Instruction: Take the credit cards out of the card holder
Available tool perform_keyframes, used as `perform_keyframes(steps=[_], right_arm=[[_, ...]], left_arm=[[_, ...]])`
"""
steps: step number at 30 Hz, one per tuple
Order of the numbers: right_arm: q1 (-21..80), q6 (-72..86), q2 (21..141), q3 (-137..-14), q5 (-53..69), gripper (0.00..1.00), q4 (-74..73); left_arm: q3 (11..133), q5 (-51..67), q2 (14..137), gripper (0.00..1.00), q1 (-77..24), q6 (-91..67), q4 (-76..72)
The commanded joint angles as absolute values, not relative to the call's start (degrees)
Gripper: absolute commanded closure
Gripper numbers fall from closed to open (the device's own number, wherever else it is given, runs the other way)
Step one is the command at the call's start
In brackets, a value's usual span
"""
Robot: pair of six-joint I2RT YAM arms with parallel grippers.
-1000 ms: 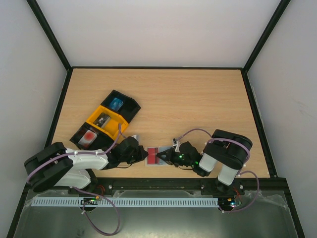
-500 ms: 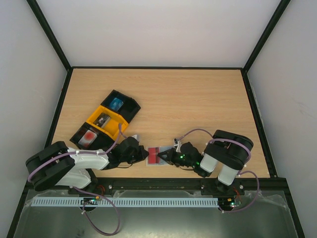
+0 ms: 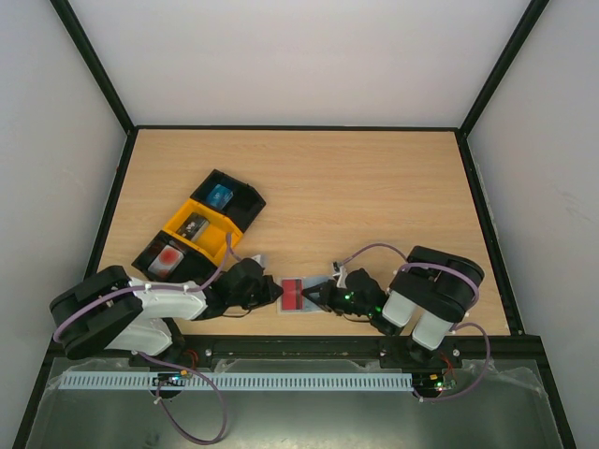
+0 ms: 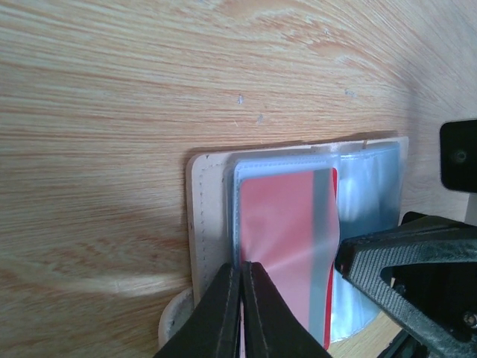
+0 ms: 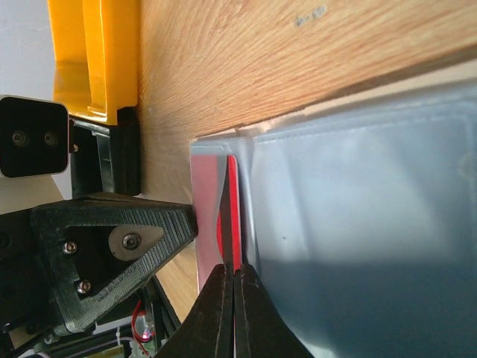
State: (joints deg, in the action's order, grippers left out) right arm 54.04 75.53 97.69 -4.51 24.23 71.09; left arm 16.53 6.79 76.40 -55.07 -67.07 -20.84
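Pale blue card holder (image 4: 211,224) with beige border, lying open at the table's (image 3: 374,187) six o'clock edge, red credit card (image 4: 283,239) under its clear sleeve, left claw (image 4: 240,270) clamped on the holder from nine o'clock, right claw (image 5: 231,274) pinching the card's edge from three o'clock

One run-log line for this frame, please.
left hand: shut on card holder | right hand: shut on credit card | card: mostly inside holder
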Motion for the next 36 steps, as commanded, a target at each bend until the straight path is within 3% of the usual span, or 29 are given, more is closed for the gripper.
perform_keyframes(steps=[1, 6, 10, 22, 36], right_arm=[[53.5, 73.5, 95.8, -4.3, 23.9, 0.98, 68.7], [53.5, 72.6, 94.8, -5.9, 23.9, 0.91, 64.2], [53.5, 72.3, 94.4, -6.0, 23.1, 0.89, 62.5], [53.5, 71.2, 91.0, -6.1, 21.6, 0.88, 58.2], [53.5, 68.4, 84.4, -7.5, 19.5, 0.87, 49.0]], left_arm=[[16.7, 7.7, 77.6, 0.92, -55.6, -66.1, -14.4], [17.6, 9.1, 75.5, 0.80, -55.6, -65.7, -16.1], [21.1, 8.9, 75.7, 0.79, -55.6, -64.6, -13.9], [21.4, 8.8, 80.6, 0.97, -56.4, -63.0, -15.5], [17.9, 8.8, 80.7, 0.96, -57.7, -66.2, -19.9]])
